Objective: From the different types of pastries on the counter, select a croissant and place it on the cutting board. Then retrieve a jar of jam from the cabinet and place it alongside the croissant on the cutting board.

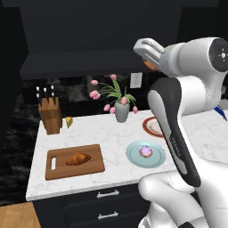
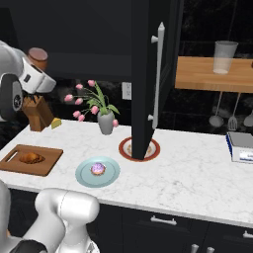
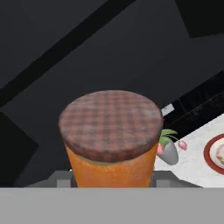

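The jar of jam [image 3: 109, 127], orange with a checked brown lid, sits upright between my fingers, and my gripper [image 3: 111, 177] is shut on it. The jar [image 2: 38, 56] hangs high in the air in front of the dark cabinet [image 1: 89, 40], well above the counter [image 1: 111, 133]. A sliver of the jar [image 1: 151, 66] shows under my hand in the left base view. The croissant [image 1: 78, 159] lies on the cutting board [image 1: 60, 171] at the counter's left front. The same croissant [image 2: 30, 158] and board [image 2: 47, 165] appear low on the left in the right base view.
A purple-frosted cupcake [image 1: 145, 151] rests on a pale teal plate [image 1: 133, 156] right of the board. Behind stand a knife block [image 1: 50, 115], a grey vase of tulips [image 1: 121, 111] and a red-rimmed plate [image 1: 149, 126]. The cabinet door [image 2: 148, 74] stands open over that plate.
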